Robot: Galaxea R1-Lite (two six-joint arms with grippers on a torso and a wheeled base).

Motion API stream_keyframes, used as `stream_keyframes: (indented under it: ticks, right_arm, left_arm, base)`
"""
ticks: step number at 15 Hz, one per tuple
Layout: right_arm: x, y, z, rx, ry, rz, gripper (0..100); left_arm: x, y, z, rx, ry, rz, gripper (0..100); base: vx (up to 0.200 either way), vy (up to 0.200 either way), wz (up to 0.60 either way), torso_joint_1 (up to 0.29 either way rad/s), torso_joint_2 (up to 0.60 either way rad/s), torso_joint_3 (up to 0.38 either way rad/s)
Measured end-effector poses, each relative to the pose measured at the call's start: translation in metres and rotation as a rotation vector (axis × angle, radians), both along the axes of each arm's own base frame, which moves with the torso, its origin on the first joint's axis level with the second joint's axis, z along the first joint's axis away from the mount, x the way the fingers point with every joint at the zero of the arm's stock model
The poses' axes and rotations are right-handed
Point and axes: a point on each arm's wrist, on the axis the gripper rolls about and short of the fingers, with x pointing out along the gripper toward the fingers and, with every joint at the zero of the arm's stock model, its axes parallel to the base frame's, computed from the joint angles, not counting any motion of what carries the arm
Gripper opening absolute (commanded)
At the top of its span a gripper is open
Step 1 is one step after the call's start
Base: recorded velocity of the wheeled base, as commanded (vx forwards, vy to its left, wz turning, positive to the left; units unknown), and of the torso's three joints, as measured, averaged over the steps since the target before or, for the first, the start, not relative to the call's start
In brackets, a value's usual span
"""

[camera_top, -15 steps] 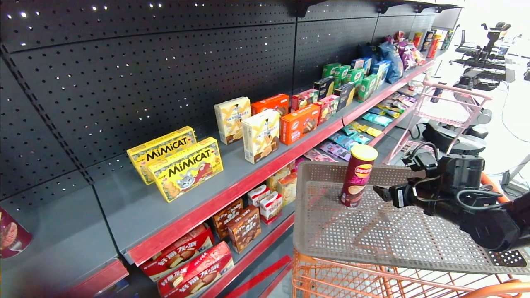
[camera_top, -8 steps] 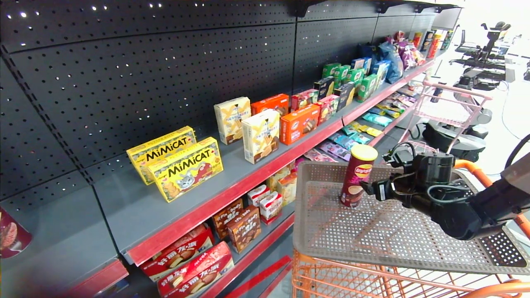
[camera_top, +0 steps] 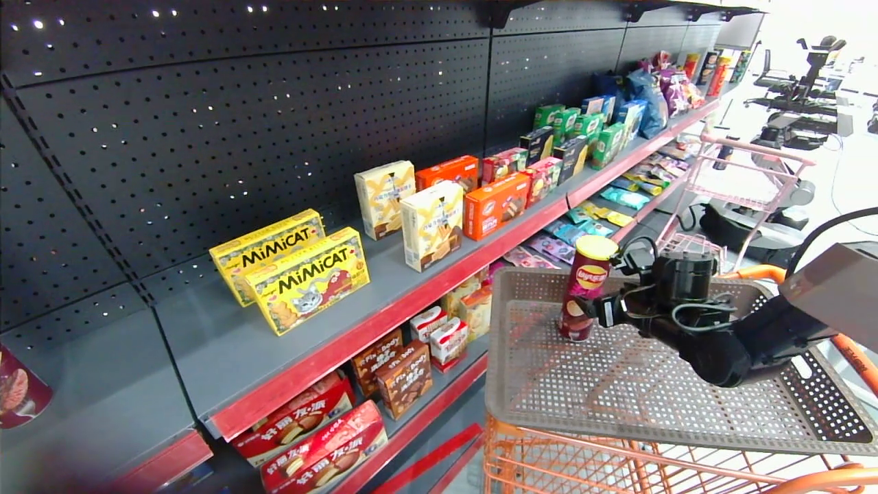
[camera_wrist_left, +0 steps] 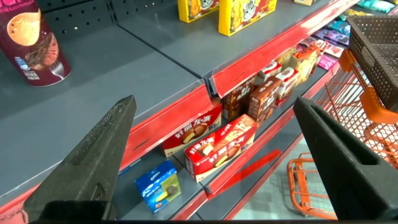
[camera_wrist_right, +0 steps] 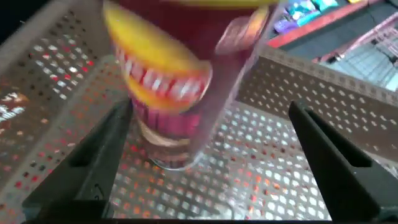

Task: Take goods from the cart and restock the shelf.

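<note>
Near the far left corner of the cart's mesh tray (camera_top: 651, 405), a red crisp can (camera_top: 584, 285) stands between the spread, open fingers of the right gripper (camera_top: 595, 310). The left gripper (camera_wrist_left: 214, 106) hangs open above the shelf (camera_wrist_left: 155, 74).

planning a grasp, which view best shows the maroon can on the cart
Head view: the tall maroon cylindrical can with yellow lid stands whole on the grey cart tray. Right wrist view: close, top cut off.
</note>
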Motion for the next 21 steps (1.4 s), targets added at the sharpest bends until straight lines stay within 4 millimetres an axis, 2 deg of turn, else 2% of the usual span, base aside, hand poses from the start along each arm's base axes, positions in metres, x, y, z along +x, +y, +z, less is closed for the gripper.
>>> stream_keyframes:
  ticks: [4, 9, 10, 12, 17, 19, 21]
  right_arm:
    - [0.002, 0.015, 0.0, 0.001, -0.03, 0.032, 100]
    - [0.019, 0.022, -0.008, -0.004, -0.053, 0.023, 100]
    - [0.023, 0.023, -0.011, -0.005, -0.052, 0.024, 0]
    - [0.027, 0.025, -0.017, -0.025, -0.04, 0.03, 0]
    - [0.033, 0.022, -0.009, -0.028, -0.091, 0.021, 0]
    - [0.029, 0.018, 0.005, -0.017, -0.145, 0.0, 0]
    - [0.015, 0.012, 0.026, -0.007, -0.203, -0.031, 0]
  left_arm:
    - [0.0, 0.0, 0.0, 0.0, 0.0, 0.0, 100]
    - [0.0, 0.0, 0.0, 0.0, 0.0, 0.0, 100]
    - [0.0, 0.0, 0.0, 0.0, 0.0, 0.0, 100]
    - [0.0, 0.0, 0.0, 0.001, 0.0, 0.0, 100]
    - [0.0, 0.0, 0.0, 0.0, 0.0, 0.0, 100]
    - [0.0, 0.0, 0.0, 0.0, 0.0, 0.0, 100]
    - [0.0, 0.0, 0.0, 0.0, 0.0, 0.0, 100]
  base:
    - [0.0, 0.0, 0.0, 0.0, 0.0, 0.0]
    - [0.0, 0.0, 0.0, 0.0, 0.0, 0.0]
    - [0.0, 0.0, 0.0, 0.0, 0.0, 0.0]
    - [0.0, 0.0, 0.0, 0.0, 0.0, 0.0]
    - [0.0, 0.0, 0.0, 0.0, 0.0, 0.0]
    - [0.0, 0.0, 0.0, 0.0, 0.0, 0.0]
    - [0.0, 0.0, 0.0, 0.0, 0.0, 0.0]
